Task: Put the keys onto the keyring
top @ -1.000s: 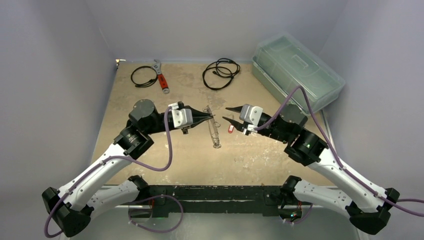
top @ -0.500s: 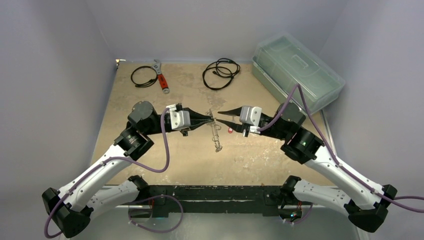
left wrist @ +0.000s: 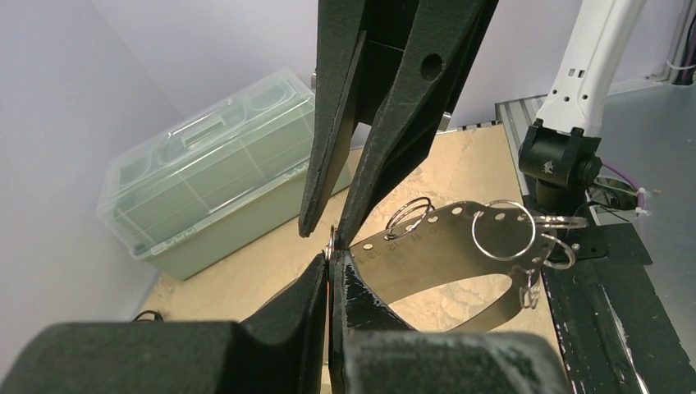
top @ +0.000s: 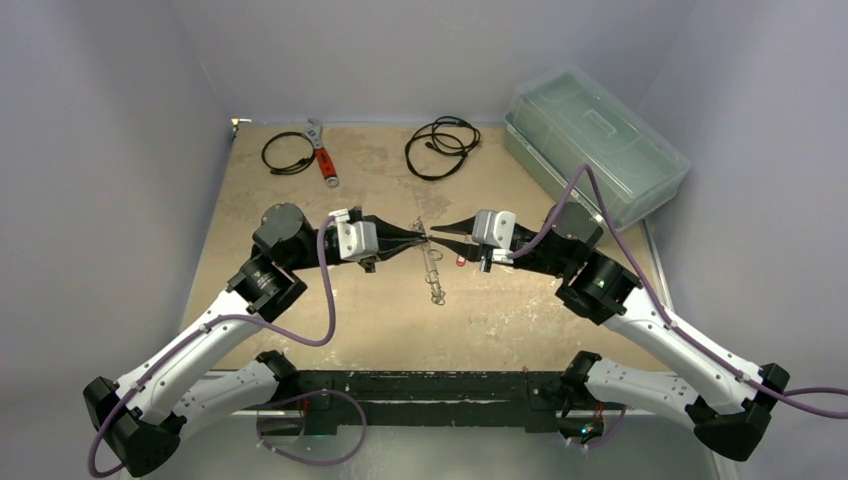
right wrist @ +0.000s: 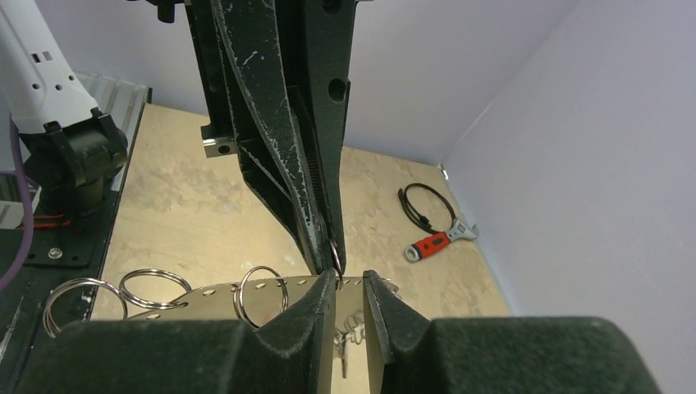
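The keyring [top: 432, 268] is a bent grey metal band with punched holes, carrying several split rings [left wrist: 502, 231]. It hangs from my left gripper [top: 422, 234], which is shut on a small split ring [left wrist: 330, 240] at the band's end. My right gripper [top: 436, 232] meets it tip to tip. Its jaws [right wrist: 350, 283] stand a narrow gap apart around that same end, and the small ring [right wrist: 335, 256] lies against the left pad. A red-headed key [top: 460, 260] lies on the table under the right gripper. Small metal pieces [right wrist: 341, 349] dangle below the band.
A red-handled wrench [top: 324, 160] and two black coiled cables [top: 288, 153] [top: 441, 146] lie at the back of the table. A pale green lidded box [top: 595, 145] stands at the back right. The right arm's base [left wrist: 562, 160] shows in the left wrist view.
My right gripper has slid left to the left gripper's tips and its jaws have narrowed. The left gripper stays shut, and the band has shifted slightly.
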`<state>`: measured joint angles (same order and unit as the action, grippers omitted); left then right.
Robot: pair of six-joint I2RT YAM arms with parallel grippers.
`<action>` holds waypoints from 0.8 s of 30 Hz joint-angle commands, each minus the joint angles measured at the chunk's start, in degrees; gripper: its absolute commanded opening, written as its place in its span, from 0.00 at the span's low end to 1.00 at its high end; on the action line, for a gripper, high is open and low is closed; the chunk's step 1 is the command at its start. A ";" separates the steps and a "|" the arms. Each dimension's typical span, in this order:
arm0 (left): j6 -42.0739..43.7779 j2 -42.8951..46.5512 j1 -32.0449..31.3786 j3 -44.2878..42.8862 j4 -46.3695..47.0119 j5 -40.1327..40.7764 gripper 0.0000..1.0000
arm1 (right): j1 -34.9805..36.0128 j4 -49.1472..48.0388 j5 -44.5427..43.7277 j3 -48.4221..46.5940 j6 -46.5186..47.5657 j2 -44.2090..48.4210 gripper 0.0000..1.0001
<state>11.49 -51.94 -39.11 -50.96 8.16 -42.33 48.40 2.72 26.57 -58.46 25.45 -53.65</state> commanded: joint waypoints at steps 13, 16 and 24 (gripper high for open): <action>-1.11 1.53 0.24 -0.61 4.33 -2.37 0.00 | 0.11 -4.34 -2.12 -0.43 -0.76 -2.52 0.17; -1.01 1.92 0.18 -0.58 4.32 -2.34 0.00 | 0.11 -4.98 -3.65 -0.11 -0.71 -2.86 0.17; -1.27 1.59 0.17 -0.39 4.69 -3.20 0.00 | 0.12 -6.50 -1.88 0.10 -1.24 -3.77 0.11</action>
<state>11.49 -51.44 -38.26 -50.94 8.21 -41.67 48.45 -0.34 25.26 -58.46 24.67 -56.25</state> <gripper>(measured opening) 0.009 0.113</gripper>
